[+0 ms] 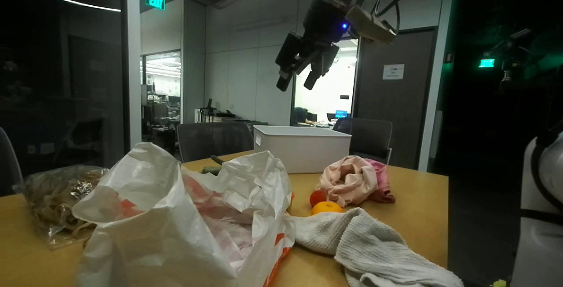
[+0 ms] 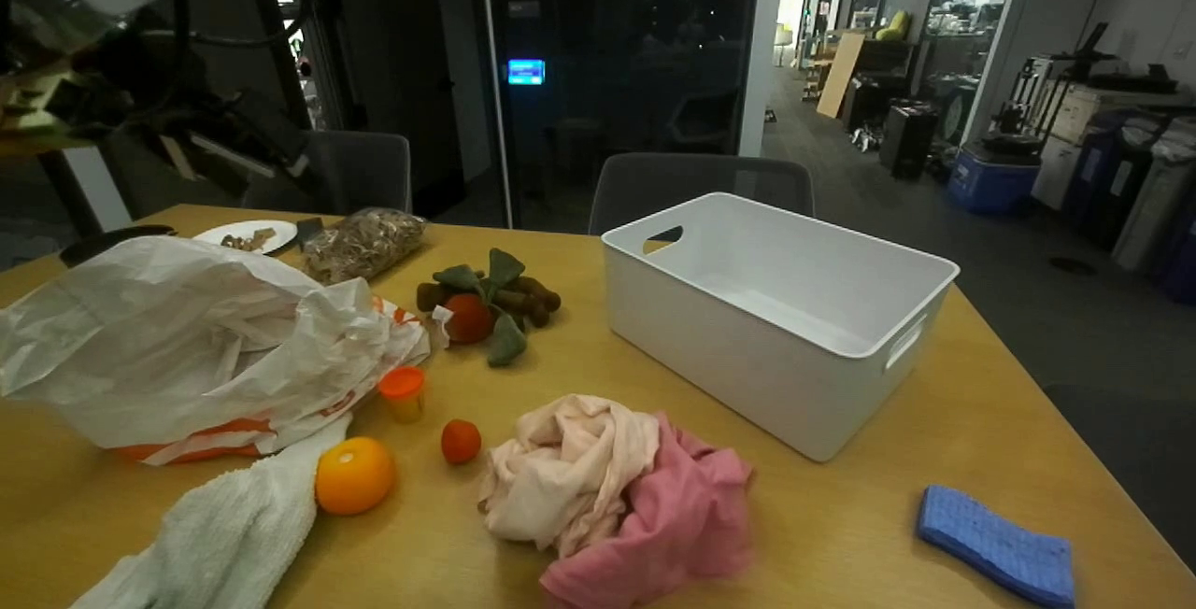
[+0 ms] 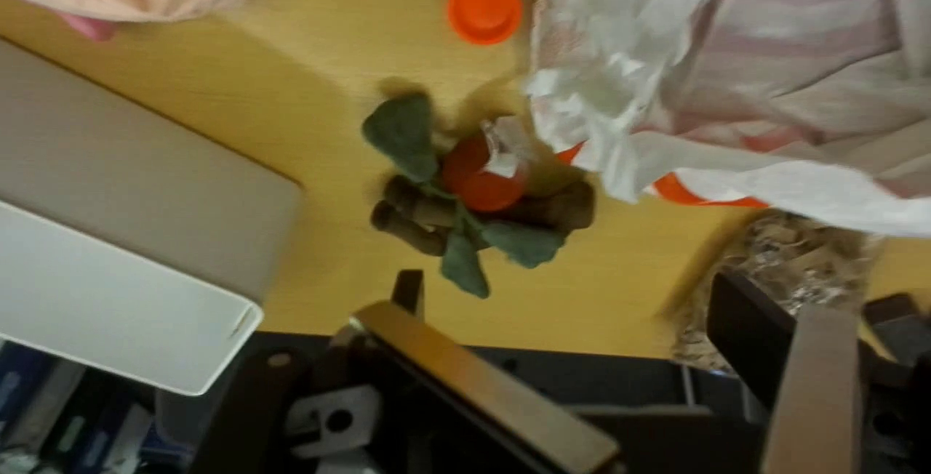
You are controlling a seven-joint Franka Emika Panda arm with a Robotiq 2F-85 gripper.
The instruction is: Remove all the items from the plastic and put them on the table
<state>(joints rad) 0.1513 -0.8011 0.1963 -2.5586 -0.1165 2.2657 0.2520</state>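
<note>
The white plastic bag (image 1: 176, 229) with orange print stands open on the table, also in an exterior view (image 2: 215, 329) and the wrist view (image 3: 625, 89). Pale folds show inside; I cannot tell whether they are contents or bag. Outside it lie an orange (image 2: 355, 475), a small red fruit (image 2: 461, 441), an orange-lidded cup (image 2: 403, 392), a brown item with green leaves and a red round thing (image 2: 469, 318), pink cloths (image 2: 598, 497) and a pale towel (image 2: 220, 534). My gripper (image 1: 297, 82) is open and empty, high above the table; its fingers also show in the wrist view (image 3: 574, 303).
A white bin (image 2: 747, 310) stands at the table's edge. A clear bag of brown material (image 2: 364, 243), a white plate (image 2: 280, 233) and a dark pan (image 2: 112, 240) lie beyond the plastic bag. A blue sponge (image 2: 995, 544) lies near a corner. Chairs (image 2: 705, 181) surround the table.
</note>
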